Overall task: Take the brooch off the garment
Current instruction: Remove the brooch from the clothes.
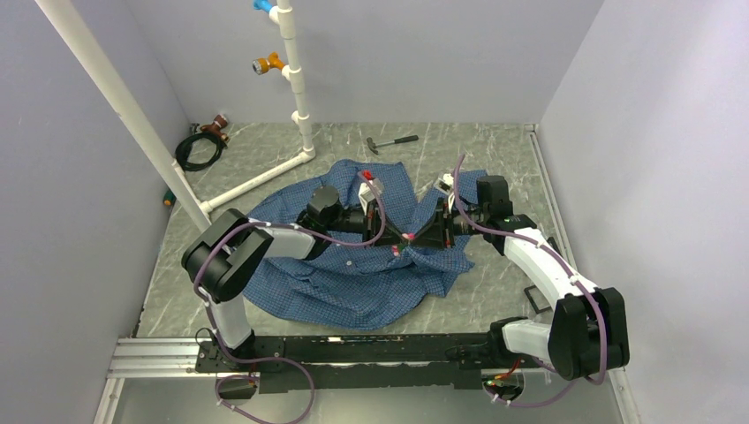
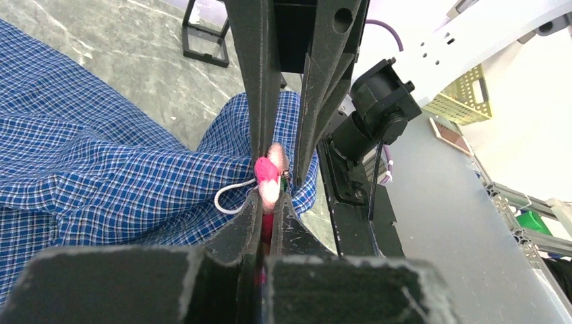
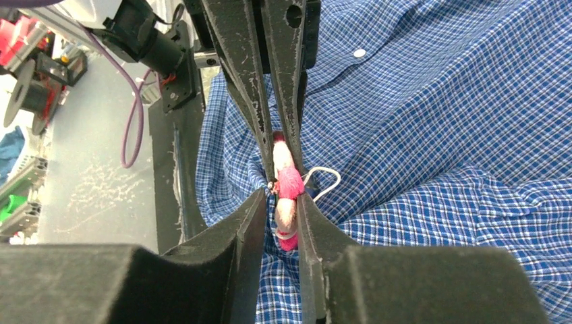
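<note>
The blue checked garment lies crumpled on the grey table, and also fills the left wrist view and the right wrist view. The small pink brooch sits on a raised fold at its middle. My left gripper comes from the left and is shut on the brooch, its own tips pinching the pink piece. My right gripper comes from the right. Its jaws stand narrowly apart around the brooch and the fabric. A white thread loop hangs beside the brooch.
A white pipe frame stands at the back, with a leaning pipe at the left. A hammer and a black cable coil lie behind the shirt. A small black frame lies right of the shirt. Walls close in three sides.
</note>
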`<state>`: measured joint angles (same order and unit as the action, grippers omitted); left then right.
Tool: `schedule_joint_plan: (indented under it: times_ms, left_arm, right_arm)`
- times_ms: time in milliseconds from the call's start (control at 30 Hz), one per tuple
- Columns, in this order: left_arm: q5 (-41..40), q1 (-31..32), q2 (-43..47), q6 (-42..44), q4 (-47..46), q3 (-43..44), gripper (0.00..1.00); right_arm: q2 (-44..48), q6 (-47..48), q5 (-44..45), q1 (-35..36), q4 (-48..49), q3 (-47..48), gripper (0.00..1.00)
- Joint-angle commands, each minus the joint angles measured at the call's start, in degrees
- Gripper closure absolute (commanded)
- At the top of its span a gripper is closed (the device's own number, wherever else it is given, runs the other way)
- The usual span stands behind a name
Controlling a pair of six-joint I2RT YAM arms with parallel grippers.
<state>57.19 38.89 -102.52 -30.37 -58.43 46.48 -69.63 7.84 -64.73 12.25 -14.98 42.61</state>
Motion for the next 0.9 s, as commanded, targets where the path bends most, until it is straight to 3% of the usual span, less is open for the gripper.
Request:
schedule_joint_plan:
  times_ms: [0,500,667,700,767,867]
  left_arm:
    - [2.3,-1.0,-1.0,-5.7,-9.4,0.8,1.0]
    - [2.8,-0.9,-1.7,-7.6,-11.4,1.2,1.0]
    - [1.6,-0.3,-0.8,-4.0,-5.7,1.8,1.0]
    - [1.2,0.0,-0.6,-2.8,-3.8,2.0,1.0]
    - [0.2,0.2,0.0,-1.0,-1.9,2.1,1.0]
    - [-2.3,0.2,0.9,1.4,1.0,2.0,0.98]
  right_arm:
    - [1.5,4.9,-3.6,0.2,-1.5,0.3,0.77]
    - [0.9,2.9,-6.0,0.2,1.8,0.0,0.81]
    - [0.7,1.3,-6.3,0.3,3.1,-0.1,0.82]
    - [0.6,1.1,-6.3,0.3,3.4,-0.1,0.84]
    - [0.4,0.8,-6.0,0.3,3.6,-0.2,0.97]
    - [0.6,0.1,-5.1,0.2,4.2,-0.6,1.0]
